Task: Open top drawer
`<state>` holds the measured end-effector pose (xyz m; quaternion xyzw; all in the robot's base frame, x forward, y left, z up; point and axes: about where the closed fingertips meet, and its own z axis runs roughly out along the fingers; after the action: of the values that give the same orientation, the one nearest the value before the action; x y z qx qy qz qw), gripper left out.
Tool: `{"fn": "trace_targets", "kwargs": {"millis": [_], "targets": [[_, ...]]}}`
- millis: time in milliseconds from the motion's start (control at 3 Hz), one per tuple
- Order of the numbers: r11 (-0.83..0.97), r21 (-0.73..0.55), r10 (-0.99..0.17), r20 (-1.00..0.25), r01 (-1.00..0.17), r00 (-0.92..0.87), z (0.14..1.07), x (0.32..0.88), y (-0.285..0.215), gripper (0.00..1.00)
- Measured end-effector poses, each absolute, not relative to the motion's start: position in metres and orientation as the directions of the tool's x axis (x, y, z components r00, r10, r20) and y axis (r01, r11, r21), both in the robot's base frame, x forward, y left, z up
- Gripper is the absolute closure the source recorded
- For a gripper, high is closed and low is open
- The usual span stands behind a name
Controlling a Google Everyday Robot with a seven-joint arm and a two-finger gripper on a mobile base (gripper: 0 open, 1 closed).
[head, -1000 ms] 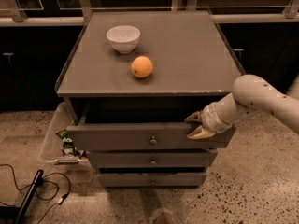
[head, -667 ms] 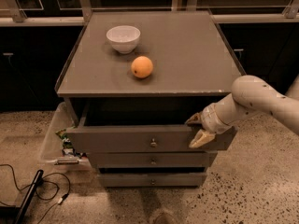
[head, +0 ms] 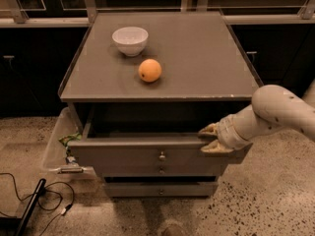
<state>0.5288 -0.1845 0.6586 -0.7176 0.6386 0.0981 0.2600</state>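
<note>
The top drawer [head: 123, 157] stands partly pulled out of the grey cabinet, its flat front well forward of the two narrower fronts below and its dark box open to view under the cabinet's top. A small round brass knob [head: 162, 156] sits at the middle of the front. Toward the right end of that front, the pincer [head: 210, 139] is clamped on the upper rim, with one yellowish finger [head: 208, 130] above and behind the edge and the other in front of it. The pale arm [head: 275, 113] reaches in from the right. The middle drawer [head: 128, 171] and bottom drawer [head: 142, 190] look shut. On the surface [head: 206, 58] a white bowl [head: 130, 40] stands at the back left, and an orange [head: 149, 70] lies near it but apart. A clear plastic bin [head: 53, 149] sits beside the cabinet's left side, and black cables [head: 29, 200] lie on the speckled floor.
</note>
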Motion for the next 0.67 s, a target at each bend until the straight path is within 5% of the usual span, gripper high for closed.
{"fn": "trace_targets", "kwargs": {"millis": [333, 667], "targets": [[-0.042, -0.257, -0.868, -0.469, -0.966, 0.162, 0.6645, 0.5164, -0.1867, 0.99], [-0.042, -0.257, -0.868, -0.469, -0.966, 0.162, 0.6645, 0.5164, -0.1867, 0.05]]}}
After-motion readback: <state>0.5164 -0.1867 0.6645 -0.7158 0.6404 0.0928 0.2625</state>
